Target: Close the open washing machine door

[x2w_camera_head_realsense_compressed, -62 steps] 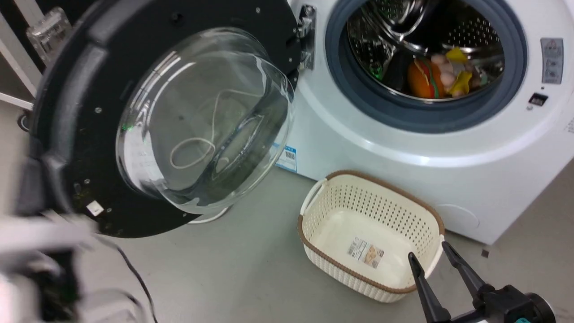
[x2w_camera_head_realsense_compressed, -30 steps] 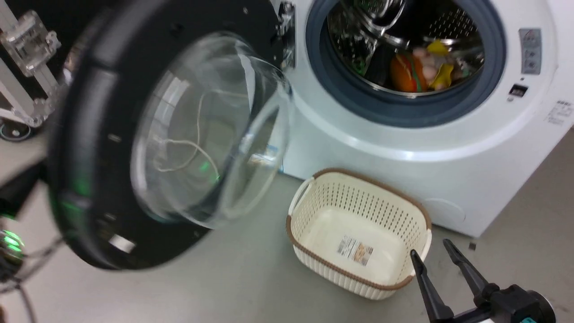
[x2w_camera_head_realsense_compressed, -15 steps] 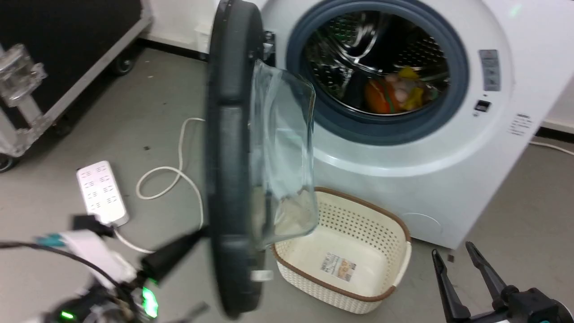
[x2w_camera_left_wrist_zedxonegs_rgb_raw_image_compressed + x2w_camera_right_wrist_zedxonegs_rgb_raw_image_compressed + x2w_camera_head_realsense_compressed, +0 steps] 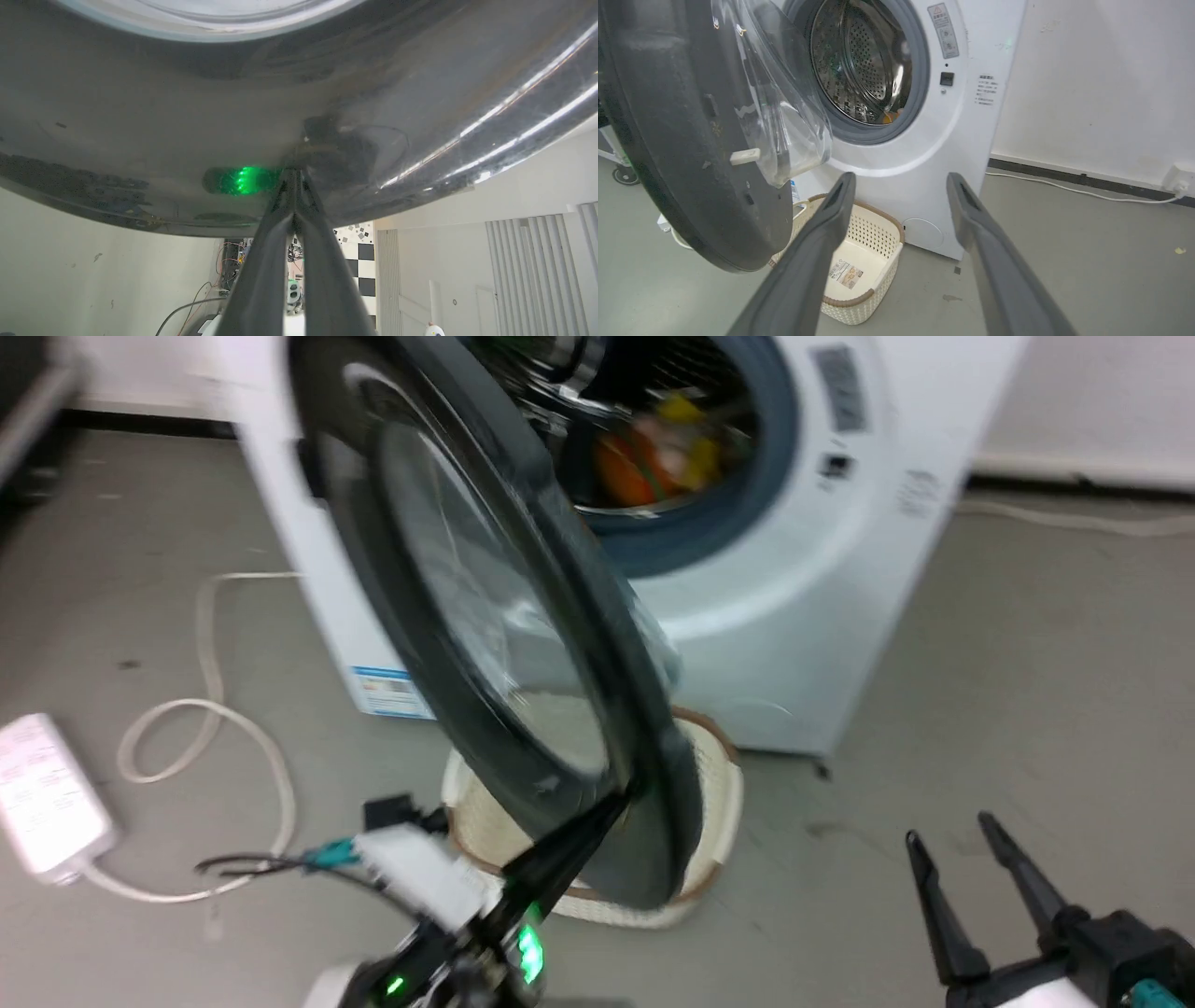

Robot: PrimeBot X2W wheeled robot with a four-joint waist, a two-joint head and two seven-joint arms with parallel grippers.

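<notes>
Far left on the floor, one white power strip is blurred and cut off by the frame edge. One pale cable loops beside it.

The left tool has its two dark tapered fingers pressed together, holding nothing. Their tips touch the outer face of the door, low on its rim. In the left wrist view that rim is glossy black and curved, and it mirrors a green light; the view is too close to show the exact contact spot.

There is one round door. It stands swung partway out from the left side of the machine, between the left tool and the drum opening. Its clear glass bowl bulges towards the drum, which is perforated steel ringed by a grey rubber gasket. Motion blur smears the door in the head view.

One cream perforated basket with a brown rim sits on the floor just before the machine. The door's lower edge hides much of it.

Orange and yellow shapes lie in the drum, too blurred to name.

A small blue label sits low on the machine's white front.

Near right, the right tool has its two long fingers spread well apart over bare grey floor, with nothing between them.
</notes>
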